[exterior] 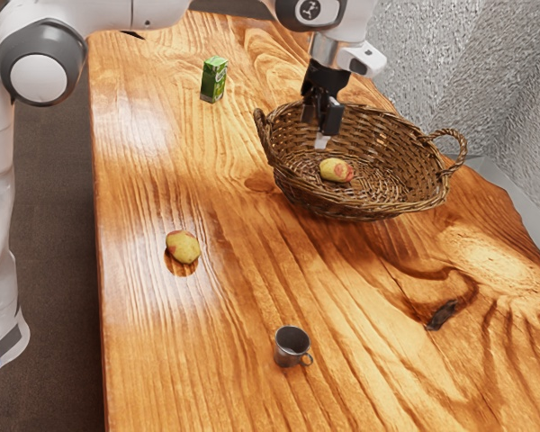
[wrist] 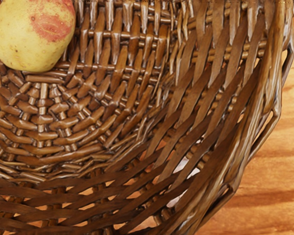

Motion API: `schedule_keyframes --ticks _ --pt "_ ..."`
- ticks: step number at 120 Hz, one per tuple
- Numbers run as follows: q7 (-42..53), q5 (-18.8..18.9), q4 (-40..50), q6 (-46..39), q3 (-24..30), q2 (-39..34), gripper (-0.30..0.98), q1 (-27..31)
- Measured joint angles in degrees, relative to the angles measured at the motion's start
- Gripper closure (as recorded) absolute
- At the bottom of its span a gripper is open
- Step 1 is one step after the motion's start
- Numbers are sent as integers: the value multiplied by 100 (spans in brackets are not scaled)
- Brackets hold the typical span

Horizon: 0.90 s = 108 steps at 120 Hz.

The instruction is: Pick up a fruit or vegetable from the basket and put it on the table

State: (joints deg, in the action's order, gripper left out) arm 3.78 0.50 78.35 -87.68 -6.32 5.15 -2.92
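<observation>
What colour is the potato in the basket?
The potato is yellow with a pinkish-red patch; the wrist view shows it best.

My bench (exterior: 135, 342) looks like glossy, grained wood; the basket (exterior: 423, 200) rough, woven wicker; the cup (exterior: 288, 353) smooth metal.

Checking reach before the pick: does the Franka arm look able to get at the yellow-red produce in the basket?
Likely yes: the gripper hangs over the open basket, near the produce, and nothing covers it; the wicker walls might hinder a sideways approach.
</observation>
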Motion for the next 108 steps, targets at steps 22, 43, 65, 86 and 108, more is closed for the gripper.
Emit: schedule_keyframes --ticks 22,43,65,86,108 --pt "-124 9 -1630 266 -584 1353 0 252" --pt "-200 0 -2117 380 -600 2040 0 454" --pt "-243 -89 -2137 408 -592 2167 0 726" --pt "-249 -206 -2214 193 -450 2454 0 857" --pt "-256 -404 -2269 75 -346 2652 0 861"
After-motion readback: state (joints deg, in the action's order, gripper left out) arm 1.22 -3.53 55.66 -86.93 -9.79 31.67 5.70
